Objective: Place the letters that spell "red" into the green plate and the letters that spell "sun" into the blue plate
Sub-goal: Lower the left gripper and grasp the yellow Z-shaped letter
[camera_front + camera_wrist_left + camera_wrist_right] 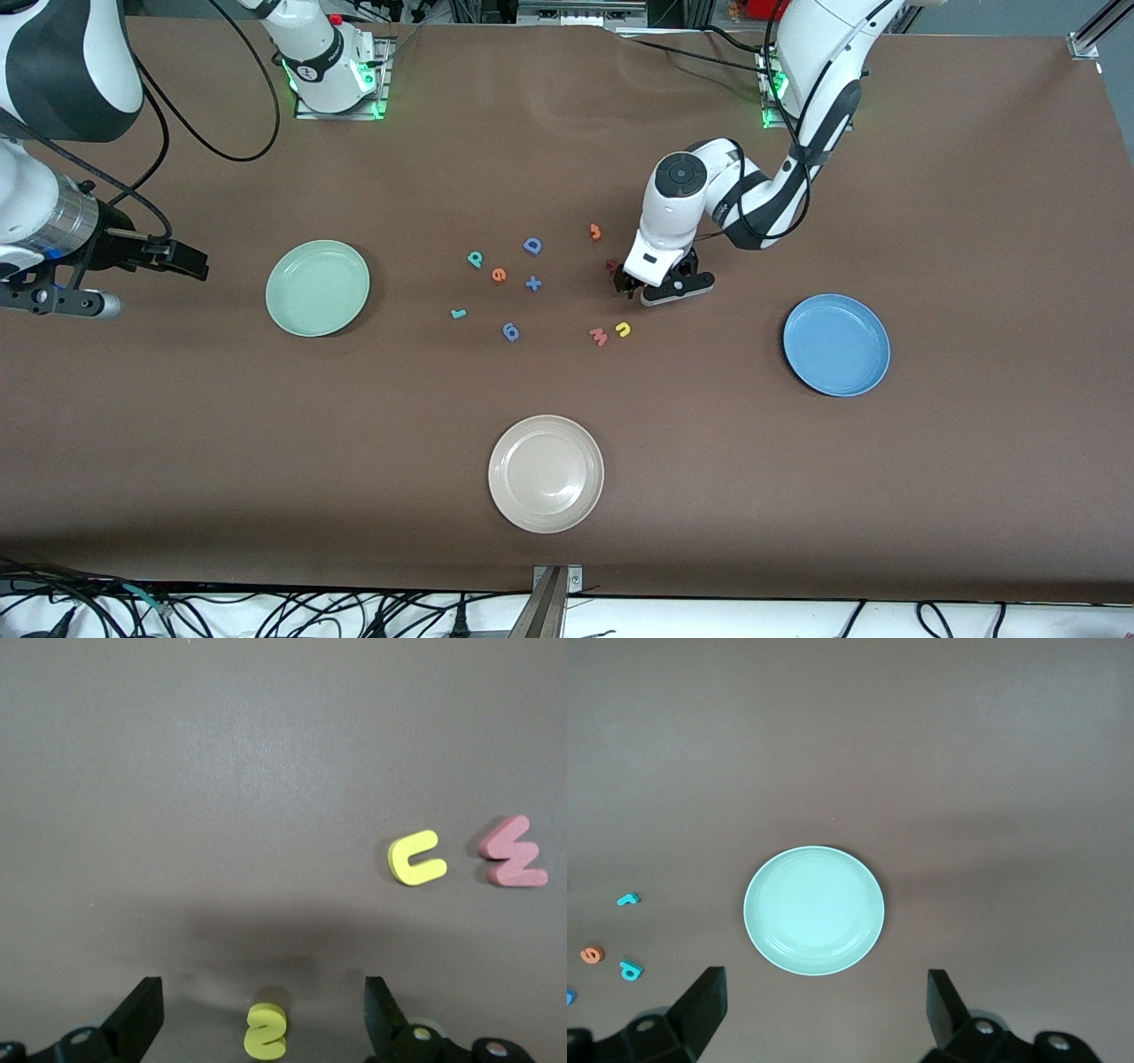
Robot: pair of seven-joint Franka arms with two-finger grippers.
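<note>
Plates first, three of them on brown table (974,177), all bare inside. Green plate (317,288) toward the right arm's end; seen again in the right wrist view (813,910), nothing in it. Blue plate (836,344) toward the left arm's end, holding nothing. Cream-white plate (546,473) nearest the front camera, between the other two, also holding nothing.

Left gripper (631,285) down low over the table among the letters, fingers (142,1014) spread apart, clamped on nothing; yellow "s" (265,1032) flat on the table between them, untouched as far as visible. Right gripper (182,259) up in the air past the green plate at the right arm's end of the table, fingers (704,1001) wide apart and holding nothing, waiting.

Letters loose on the table between green and blue plates, none in any plate. Teal "d" (476,259), orange "e" (499,275) just beside it, teal "r" (458,314) nearer the front camera than both. Yellow "u" (623,330) touching or nearly touching pink "W" (599,336), both nearer the front camera than the left gripper. Dark red letter (611,264) just beside the left gripper. Blue "D" (532,245), blue plus sign (532,283), blue "6" (510,331) and orange "3" (595,231) scattered among them. Green "n" hidden, cannot tell where.
</note>
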